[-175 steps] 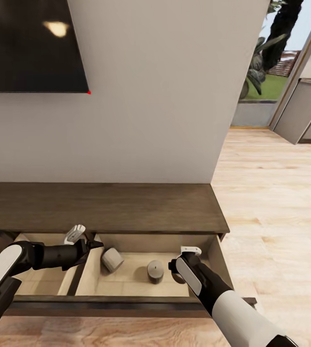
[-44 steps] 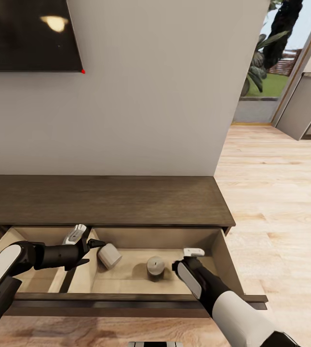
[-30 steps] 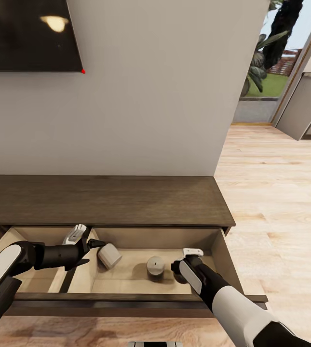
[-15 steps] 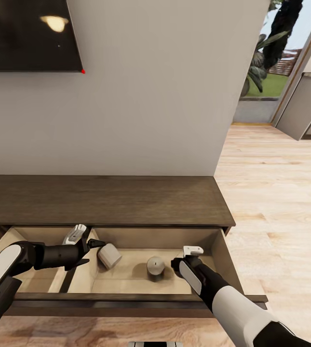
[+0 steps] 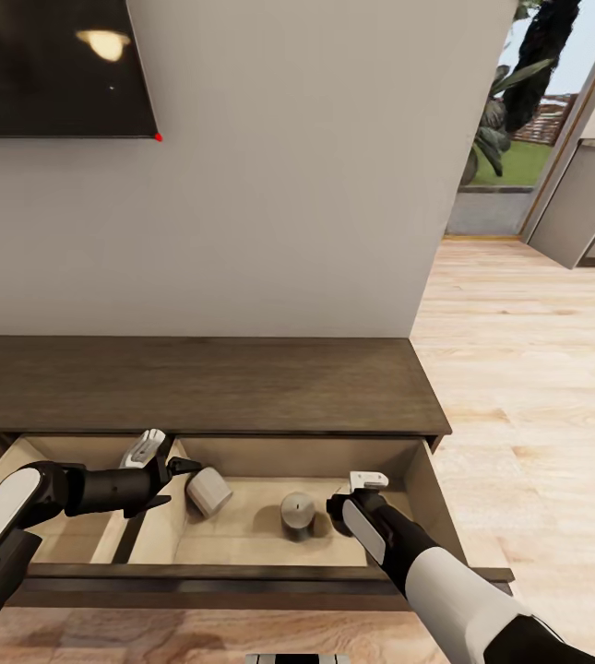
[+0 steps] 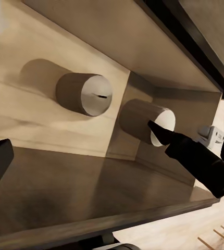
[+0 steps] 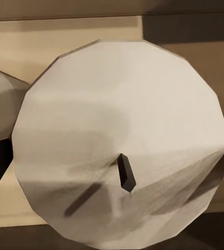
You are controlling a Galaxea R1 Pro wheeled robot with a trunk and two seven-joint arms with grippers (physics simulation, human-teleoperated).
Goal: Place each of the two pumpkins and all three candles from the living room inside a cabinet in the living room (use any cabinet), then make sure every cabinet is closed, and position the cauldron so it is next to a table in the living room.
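Observation:
The long dark brown cabinet has its pale-wood drawer pulled out. One pale grey candle lies tipped in the drawer, and another candle stands upright near the middle. My right gripper reaches down into the drawer's right end. A third candle sits between its dark fingers, wick up, close to the drawer floor. In the left wrist view that candle is partly behind a black right finger, beside the upright one. My left gripper is open and empty beside the tipped candle.
A black TV hangs on the pale wall above the cabinet. A divider splits the open drawer space under my left arm. To the right, light wood floor leads to a glass door and a grey unit.
The view has shifted since the oldest frame, so more of the drawer shows. In the last second my right gripper barely moved. My left arm stayed put.

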